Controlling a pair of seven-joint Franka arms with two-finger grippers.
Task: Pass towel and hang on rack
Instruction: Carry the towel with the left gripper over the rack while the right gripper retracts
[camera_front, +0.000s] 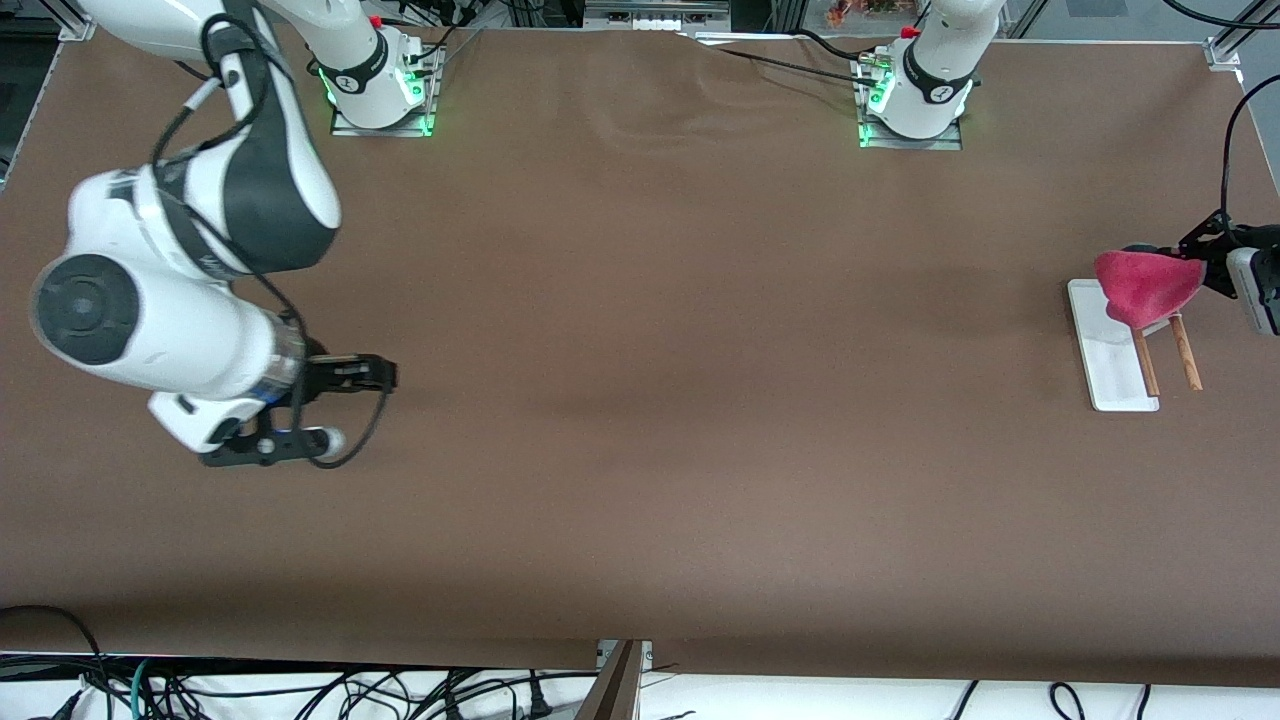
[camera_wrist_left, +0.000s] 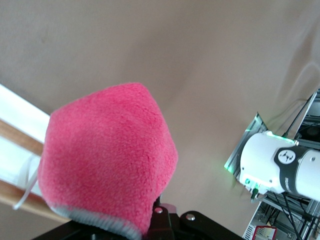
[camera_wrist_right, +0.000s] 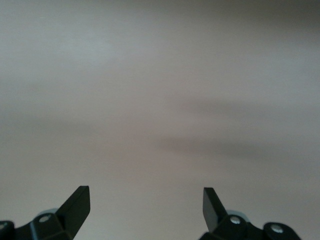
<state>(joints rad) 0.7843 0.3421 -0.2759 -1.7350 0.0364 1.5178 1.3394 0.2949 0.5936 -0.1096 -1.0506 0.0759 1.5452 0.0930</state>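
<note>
The pink-red towel (camera_front: 1148, 285) with a grey hem hangs bunched from my left gripper (camera_front: 1200, 262), which is shut on it at the left arm's end of the table. It is over the end of the rack (camera_front: 1105, 360) farther from the front camera and hides that end of the two wooden rods (camera_front: 1186, 355). In the left wrist view the towel (camera_wrist_left: 107, 155) covers my left gripper (camera_wrist_left: 150, 225), with the rods (camera_wrist_left: 20, 137) and white base (camera_wrist_left: 20, 107) beside it. My right gripper (camera_front: 385, 375) moves open over bare table at the right arm's end, its fingertips (camera_wrist_right: 80, 200) wide apart around nothing (camera_wrist_right: 145, 205).
The brown table (camera_front: 640, 400) carries only the rack. The two arm bases (camera_front: 915, 95) stand along the edge farthest from the front camera. Cables hang below the near edge (camera_front: 300, 690).
</note>
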